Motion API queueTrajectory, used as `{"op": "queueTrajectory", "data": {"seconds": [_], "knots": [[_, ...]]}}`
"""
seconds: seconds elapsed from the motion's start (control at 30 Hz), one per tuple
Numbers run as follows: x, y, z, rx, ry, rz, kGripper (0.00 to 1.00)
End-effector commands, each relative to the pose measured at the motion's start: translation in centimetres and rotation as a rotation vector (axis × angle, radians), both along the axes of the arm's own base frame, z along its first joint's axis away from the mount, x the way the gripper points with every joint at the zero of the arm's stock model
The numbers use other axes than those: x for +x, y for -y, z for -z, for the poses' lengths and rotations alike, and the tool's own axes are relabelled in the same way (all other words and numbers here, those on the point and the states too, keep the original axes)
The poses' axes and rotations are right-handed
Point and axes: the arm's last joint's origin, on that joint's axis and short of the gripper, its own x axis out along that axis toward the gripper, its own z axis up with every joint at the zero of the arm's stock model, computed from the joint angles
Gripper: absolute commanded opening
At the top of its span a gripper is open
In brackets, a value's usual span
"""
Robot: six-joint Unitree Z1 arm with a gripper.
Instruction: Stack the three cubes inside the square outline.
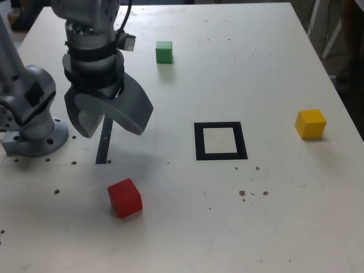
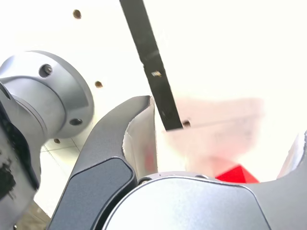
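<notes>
Nearest the exterior camera, the red cube (image 1: 125, 198) is seen just below the spread fingers of the gripper (image 1: 108, 122), untouched. Green cube (image 1: 164, 52) and yellow cube (image 1: 310, 124) are set well apart from them, outside the empty square outline (image 1: 220, 140). An off-centre descent could knock the red cube aside.

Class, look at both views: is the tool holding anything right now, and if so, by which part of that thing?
Nothing is held. The tool hangs open above the table, with the red cube, green cube and yellow cube all resting apart from it.
</notes>
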Motion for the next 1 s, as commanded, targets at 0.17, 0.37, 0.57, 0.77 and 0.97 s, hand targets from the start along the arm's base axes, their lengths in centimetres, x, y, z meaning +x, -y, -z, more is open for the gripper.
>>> {"op": "queueTrajectory", "data": {"seconds": [0.17,0.37,0.57,0.77,0.97], "knots": [[0.7,2.6,-0.3,0.006,-0.008,0.108,1.0],[1.4,4.5,-0.3,0.009,-0.003,0.201,1.0],[1.9,5.6,-0.2,0.027,0.0,0.328,1.0],[2.2,6.8,-0.1,0.048,0.007,0.454,1.0],[2.3,8.4,0.3,0.081,0.004,0.55,1.0]]}}
